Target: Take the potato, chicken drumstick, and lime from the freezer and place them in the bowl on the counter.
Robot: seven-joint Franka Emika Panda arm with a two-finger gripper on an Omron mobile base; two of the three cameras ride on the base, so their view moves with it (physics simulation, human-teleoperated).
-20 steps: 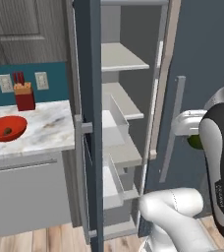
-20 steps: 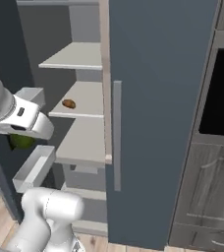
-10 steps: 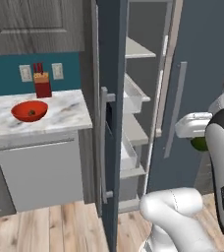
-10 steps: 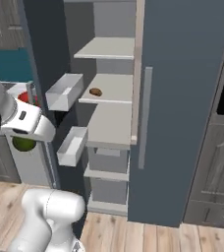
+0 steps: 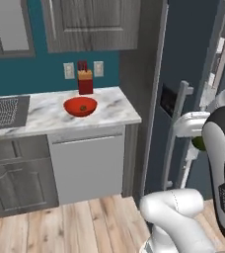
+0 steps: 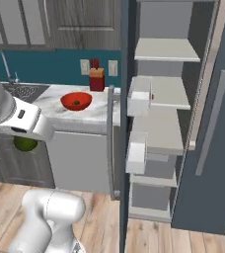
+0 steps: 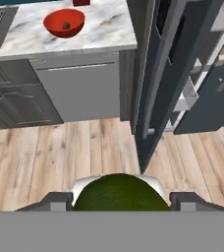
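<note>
My jaws grip the lime (image 7: 118, 193); far ahead on the worktop (image 7: 104, 27), the bowl (image 7: 64, 22) already holds one small dark item.

lime (image 7: 118, 193) gripped in hand (image 7: 119, 199) | bowl (image 7: 64, 22) on counter (image 7: 101, 27)
</note>
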